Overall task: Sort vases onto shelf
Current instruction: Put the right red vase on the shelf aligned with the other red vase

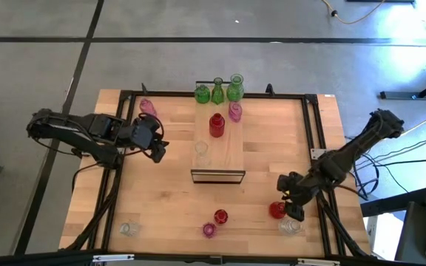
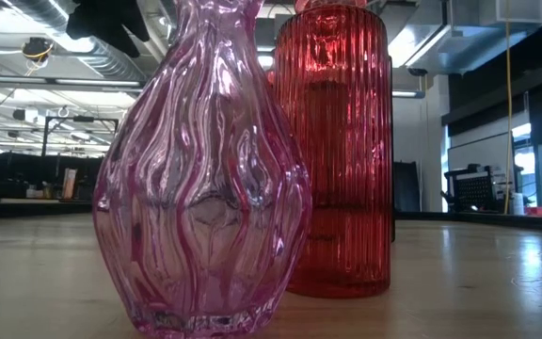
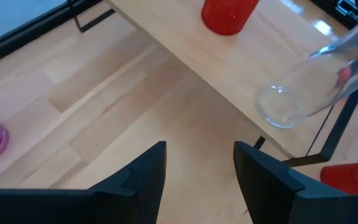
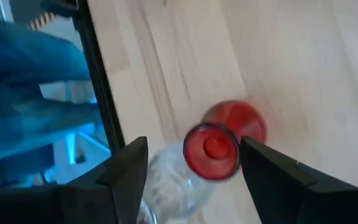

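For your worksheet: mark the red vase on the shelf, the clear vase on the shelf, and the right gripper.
Red ribbed glass vase [image 1: 217, 125], high view, its body.
Clear glass vase [image 1: 201, 153], high view, its body.
Right gripper [image 4: 191, 158], right wrist view, gap between fingertips.

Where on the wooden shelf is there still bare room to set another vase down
The light-wood shelf is bare along its right side, between the ribbed red glass vase and the dark-framed near end. The near left holds a clear glass vase. The far end is crowded: three green glass vases and a pink glass vase.

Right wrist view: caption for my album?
Open right tool poised around a red vase, a clear vase beside it.
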